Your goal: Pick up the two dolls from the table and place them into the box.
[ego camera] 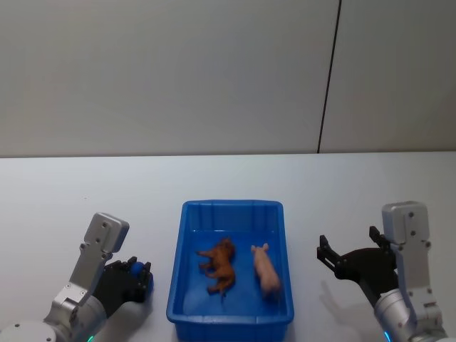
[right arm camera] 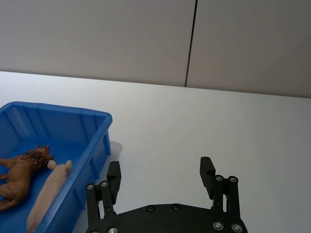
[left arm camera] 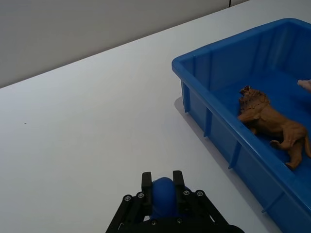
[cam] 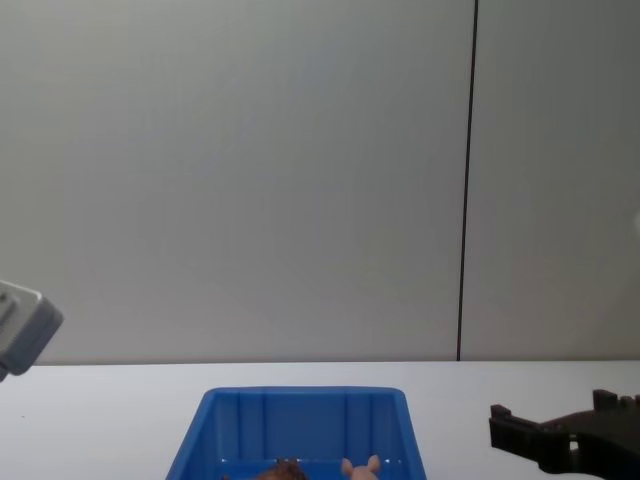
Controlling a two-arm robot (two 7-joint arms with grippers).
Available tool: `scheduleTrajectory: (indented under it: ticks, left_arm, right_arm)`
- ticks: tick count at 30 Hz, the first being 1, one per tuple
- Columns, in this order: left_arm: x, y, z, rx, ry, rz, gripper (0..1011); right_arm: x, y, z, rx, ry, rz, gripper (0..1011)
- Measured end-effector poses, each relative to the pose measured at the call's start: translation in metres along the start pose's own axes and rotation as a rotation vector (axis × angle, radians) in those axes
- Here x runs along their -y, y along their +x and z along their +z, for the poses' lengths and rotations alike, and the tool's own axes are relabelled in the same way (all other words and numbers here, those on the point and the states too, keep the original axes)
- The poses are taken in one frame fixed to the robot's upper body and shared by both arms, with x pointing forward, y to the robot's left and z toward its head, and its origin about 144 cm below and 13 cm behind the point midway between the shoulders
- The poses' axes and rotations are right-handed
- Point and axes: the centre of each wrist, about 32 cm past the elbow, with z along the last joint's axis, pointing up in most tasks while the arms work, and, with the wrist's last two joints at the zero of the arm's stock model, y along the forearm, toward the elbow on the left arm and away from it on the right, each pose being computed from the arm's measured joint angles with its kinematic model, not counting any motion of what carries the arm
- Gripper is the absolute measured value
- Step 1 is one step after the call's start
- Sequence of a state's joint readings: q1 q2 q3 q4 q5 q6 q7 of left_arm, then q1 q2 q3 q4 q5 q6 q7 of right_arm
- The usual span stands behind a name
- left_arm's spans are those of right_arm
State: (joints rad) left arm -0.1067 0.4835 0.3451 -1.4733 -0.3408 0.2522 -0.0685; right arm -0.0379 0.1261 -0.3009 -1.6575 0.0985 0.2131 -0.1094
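The blue box (ego camera: pixel 231 205) stands on the white table (ego camera: pixel 85 185) in front of me. Both dolls lie inside it: the fuzzy reddish-brown one (ego camera: pixel 219 265) on the left, the pale peach-pink one (ego camera: pixel 268 272) on the right, side by side and apart. My left gripper (ego camera: pixel 139 273) rests left of the box, closing on a small blue object. To the right of the box my right gripper (ego camera: pixel 348 244) hovers open and holds nothing. The left wrist view shows the brown doll (left arm camera: pixel 269 121) in the box (left arm camera: pixel 233 39). The right wrist view shows both dolls (right arm camera: pixel 22 172) (right arm camera: pixel 48 187).
Bare white tabletop lies all round the box, ending at a grey wall with a dark vertical seam (ego camera: pixel 329 78) behind it. The chest view shows the box's far wall (cam: pixel 300 392) and the tops of the dolls.
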Motion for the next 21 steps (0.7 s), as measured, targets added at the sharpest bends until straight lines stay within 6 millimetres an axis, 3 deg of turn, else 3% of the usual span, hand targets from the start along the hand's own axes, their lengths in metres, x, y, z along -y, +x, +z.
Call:
scheduleTrajectory:
  ticks: [10,21]
  left_arm:
    - [-0.004,-0.001,0.005,0.005,-0.049,-0.001,221]
    - [-0.011,-0.003,0.029,0.053,-0.177,-0.01,192]
  right_arm:
    - [0.0,0.0,0.0,0.0,0.0,0.0,1001]
    - [0.0,0.0,0.0,0.0,0.0,0.0,1001]
